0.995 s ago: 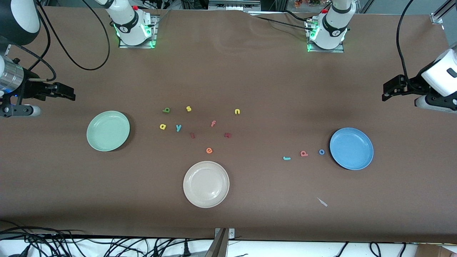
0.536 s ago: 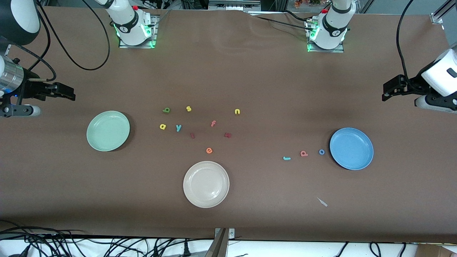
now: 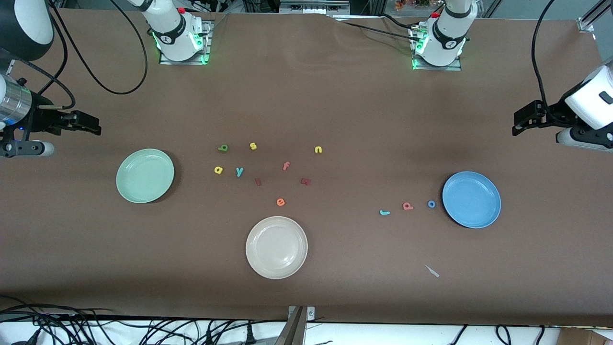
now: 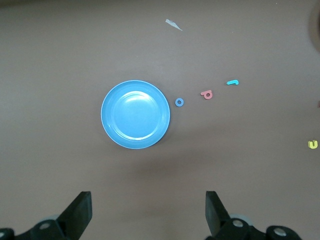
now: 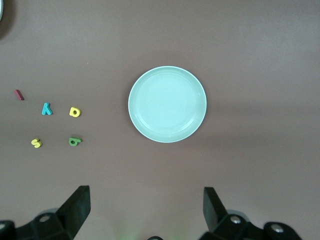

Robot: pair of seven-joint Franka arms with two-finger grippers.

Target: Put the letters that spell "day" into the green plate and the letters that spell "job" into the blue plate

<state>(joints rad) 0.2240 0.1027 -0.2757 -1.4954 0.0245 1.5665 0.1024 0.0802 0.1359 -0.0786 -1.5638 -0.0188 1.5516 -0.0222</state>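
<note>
Lying empty on the brown desk (image 3: 335,96), the green plate (image 3: 145,175) sits toward the right arm's end and the blue plate (image 3: 471,199) toward the left arm's end. The green "b" (image 3: 223,148), yellow "a" (image 3: 218,169) and teal "y" (image 3: 239,171) lie near the green plate. The teal "j" (image 3: 384,212), pink "d" (image 3: 407,206) and blue "o" (image 3: 431,204) lie in a row, the "o" just beside the blue plate. A cream plate (image 3: 276,247) sits nearer the front camera. The left gripper (image 4: 147,212) hangs above the desk near the blue plate, the right gripper (image 5: 145,212) near the green plate; both arms wait, jaws spread wide, holding nothing.
</note>
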